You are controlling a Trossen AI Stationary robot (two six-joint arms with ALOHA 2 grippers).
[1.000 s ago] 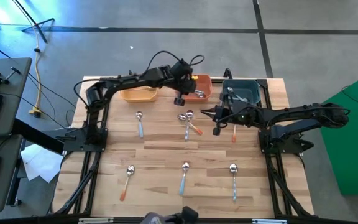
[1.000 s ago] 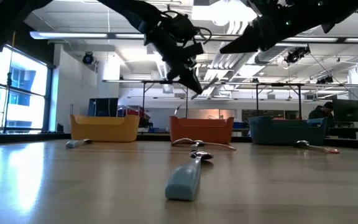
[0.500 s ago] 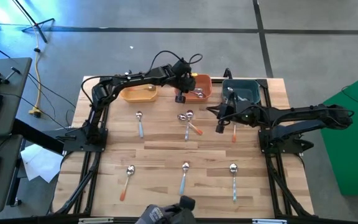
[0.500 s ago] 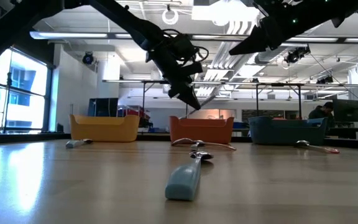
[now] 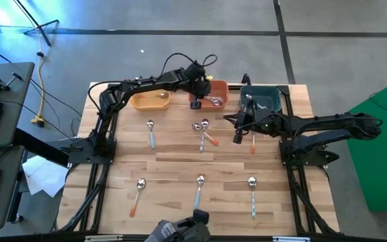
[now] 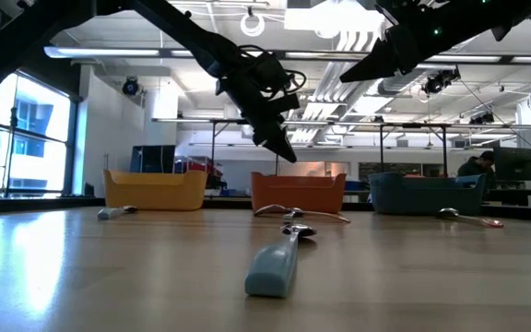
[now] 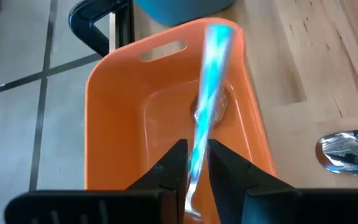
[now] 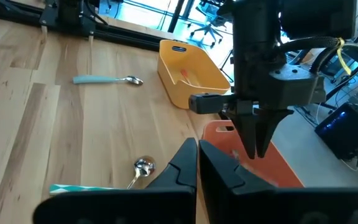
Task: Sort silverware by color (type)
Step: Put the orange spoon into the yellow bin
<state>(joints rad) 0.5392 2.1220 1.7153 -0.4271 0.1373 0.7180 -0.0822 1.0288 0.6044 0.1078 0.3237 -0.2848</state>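
The left gripper (image 7: 196, 163) is over the orange bin (image 7: 123, 130), letting a blue spoon (image 7: 207, 106) drop in. The right gripper (image 8: 197, 163) is closed, empty. Next, pick another spoon.

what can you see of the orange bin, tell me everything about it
The orange bin is a rectangular tub of smooth, glossy plastic with rounded corners and a slot handle cut into an end wall. It stands upright at the table's far edge, between the yellow bin and the dark teal bin. The left gripper hangs over it with a blurred light blue spoon between its fingers, above the bin's floor.
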